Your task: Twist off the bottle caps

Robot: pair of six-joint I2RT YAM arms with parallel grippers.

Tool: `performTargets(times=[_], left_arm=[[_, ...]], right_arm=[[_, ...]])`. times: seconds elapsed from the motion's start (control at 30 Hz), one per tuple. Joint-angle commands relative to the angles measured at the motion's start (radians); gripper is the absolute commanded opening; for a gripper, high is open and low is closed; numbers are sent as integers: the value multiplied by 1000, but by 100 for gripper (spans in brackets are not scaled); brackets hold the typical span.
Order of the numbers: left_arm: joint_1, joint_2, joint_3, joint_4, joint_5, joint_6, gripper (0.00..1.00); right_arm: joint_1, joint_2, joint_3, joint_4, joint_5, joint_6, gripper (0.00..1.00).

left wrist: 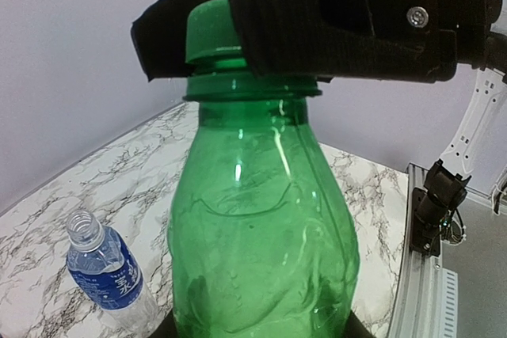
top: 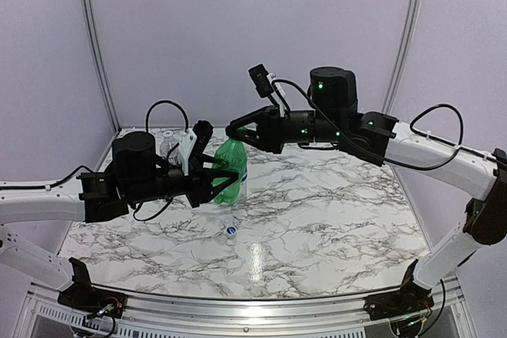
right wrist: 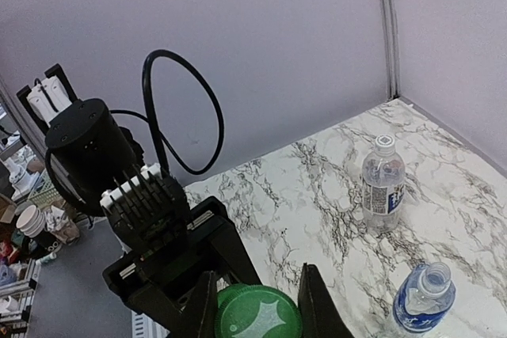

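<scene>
The green bottle (top: pixel 232 176) is held upright above the table, and my left gripper (top: pixel 215 180) is shut on its body (left wrist: pixel 261 219). On top sits its green cap (left wrist: pixel 212 33), with my right gripper (right wrist: pixel 257 310) shut on it, one finger (right wrist: pixel 202 306) on each side. A blue-label bottle (right wrist: pixel 424 298) stands nearby with its neck open. Further back is a clear bottle with a white label (right wrist: pixel 383 184), its whitish cap (right wrist: pixel 384 144) on. A blue cap (top: pixel 230 229) lies loose on the table in front of the green bottle.
The marble table (top: pixel 333 211) is walled at the back and sides by pale panels. My left arm's wrist and cable (right wrist: pixel 142 195) sit just beside the green bottle. Both arm bases are bolted on the metal rail (top: pixel 238 306) at the near edge.
</scene>
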Motion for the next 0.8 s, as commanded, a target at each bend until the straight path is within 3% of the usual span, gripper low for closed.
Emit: performTargets(times=[0.0,0.23,0.4,0.63,0.77], left_arm=[[-2,-12,9,25,132,-2,5],[-2,-26,20,28,393,-8,5],[-2,-32,26,38,485,-28,5],[-2,-49,9,40,440,-19,5],[-2,-47,-1,39,331,-10,5]], right_arm=[[-4,-29,9,-15,-142,-155,0],[-15,-18,22,-66,-446,-361,0],[-25,-15,36,-109,-577,-468,0],[-61,-22,23,-72,-524,-386,9],[-74,-31,12,-44,-413,-297,28]])
